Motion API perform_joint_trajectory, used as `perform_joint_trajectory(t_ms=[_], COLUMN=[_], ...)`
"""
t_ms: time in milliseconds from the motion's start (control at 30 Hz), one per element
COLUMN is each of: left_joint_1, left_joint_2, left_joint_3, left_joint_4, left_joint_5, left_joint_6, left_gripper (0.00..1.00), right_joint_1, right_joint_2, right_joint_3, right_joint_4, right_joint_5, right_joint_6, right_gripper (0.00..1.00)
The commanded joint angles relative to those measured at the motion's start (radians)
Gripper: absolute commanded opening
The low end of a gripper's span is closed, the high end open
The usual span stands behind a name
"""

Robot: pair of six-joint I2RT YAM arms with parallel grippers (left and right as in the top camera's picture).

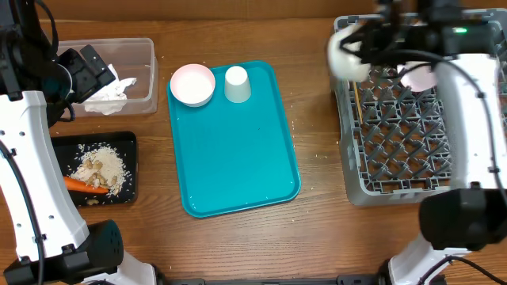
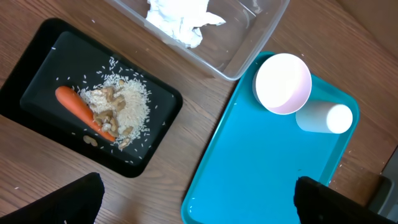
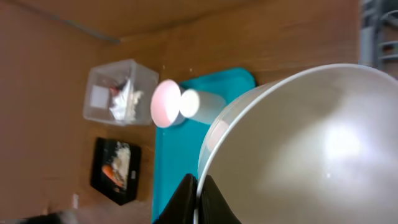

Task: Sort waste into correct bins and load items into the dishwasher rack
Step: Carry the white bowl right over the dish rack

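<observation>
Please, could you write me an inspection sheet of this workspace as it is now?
Surface: wooden table, no liquid seen.
Job's things: tissue in clear tub; carrot and rice in black tray; pinkish bowl and cup on teal tray; second bowl in grey rack.
Clutter: white crumbs on the wood.
Grippers: left gripper open, holding nothing; right gripper shut on white cup above the rack.
Cables: black cable along the left arm.
Surroundings: nothing seen.
</observation>
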Motion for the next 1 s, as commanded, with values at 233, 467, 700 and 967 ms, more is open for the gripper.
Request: perform_joint_trajectory(t_ms=[233, 467, 700, 967], left_joint_1=[0.004, 0.004, 0.004, 0.004], left_joint_2=[0.000, 0.000, 0.000, 0.000], left_joint_3=[0.000, 0.000, 0.000, 0.000], left_joint_4=[-0.002, -0.002, -0.002, -0.002], left_joint_5=[-0.010, -0.010, -0.010, -0.010], left_joint_6=[-0.011, -0.011, -0.011, -0.011], left_gripper=[1.00, 1.00, 1.00, 1.00], right_joint_1=[-0.345, -0.542, -0.673, -0.647], right_joint_2=[-0.018, -0.018, -0.018, -0.018], right_joint_3=[0.014, 0.014, -0.087, -0.491], right_joint_4=[-0.109, -0.435, -0.550, -0.374], right_joint_5=[-0.350, -0.404, -0.439, -0.691], right_joint_6=[-0.171, -0.385, -0.563, -0.743], right_gripper=[0.04, 0.04, 0.04, 0.04])
